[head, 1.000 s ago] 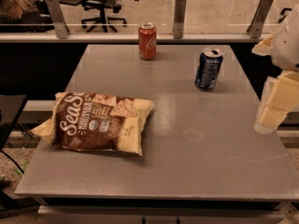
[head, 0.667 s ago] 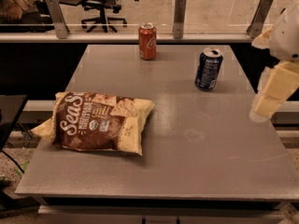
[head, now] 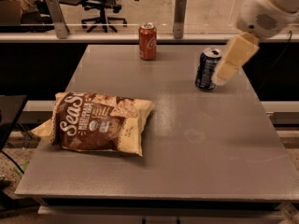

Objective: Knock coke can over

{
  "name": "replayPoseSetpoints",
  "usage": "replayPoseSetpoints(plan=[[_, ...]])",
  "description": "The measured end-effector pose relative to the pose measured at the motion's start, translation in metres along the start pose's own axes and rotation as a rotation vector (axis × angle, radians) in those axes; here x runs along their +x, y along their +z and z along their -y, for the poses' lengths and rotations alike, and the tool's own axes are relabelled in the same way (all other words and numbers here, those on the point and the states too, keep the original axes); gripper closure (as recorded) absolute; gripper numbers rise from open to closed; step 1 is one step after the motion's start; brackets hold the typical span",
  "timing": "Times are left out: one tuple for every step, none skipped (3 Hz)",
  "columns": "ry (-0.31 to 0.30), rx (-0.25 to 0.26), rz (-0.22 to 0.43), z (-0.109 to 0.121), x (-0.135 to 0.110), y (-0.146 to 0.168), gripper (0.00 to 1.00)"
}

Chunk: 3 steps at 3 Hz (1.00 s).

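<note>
- We saw the coke can (head: 147, 41) upright near the counter's (head: 201, 143) far edge;
- the gripper (head: 227, 69) hung just beside the dark blue can (head: 207, 69), well apart from the coke can; whether it was open, we could not tell.

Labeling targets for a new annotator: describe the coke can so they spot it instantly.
On the grey table, look to the far edge, beyond the chip bag. The coke can stands upright there. It is red-orange with white script; the other can, by the gripper at right, is dark blue.
</note>
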<state>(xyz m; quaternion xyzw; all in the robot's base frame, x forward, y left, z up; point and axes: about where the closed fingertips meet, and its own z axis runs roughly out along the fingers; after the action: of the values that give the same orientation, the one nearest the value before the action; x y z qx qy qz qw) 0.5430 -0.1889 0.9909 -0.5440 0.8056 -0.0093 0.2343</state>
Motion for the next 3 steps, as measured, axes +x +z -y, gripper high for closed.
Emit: replayPoseSetpoints(plan=[[0.035,0.024,0.061,0.042,-0.049,0.025,0.0],[0.082,0.042,0.132,0.072,-0.095,0.047,0.0],[0.152,0.052,0.202,0.091,-0.126,0.076,0.0]])
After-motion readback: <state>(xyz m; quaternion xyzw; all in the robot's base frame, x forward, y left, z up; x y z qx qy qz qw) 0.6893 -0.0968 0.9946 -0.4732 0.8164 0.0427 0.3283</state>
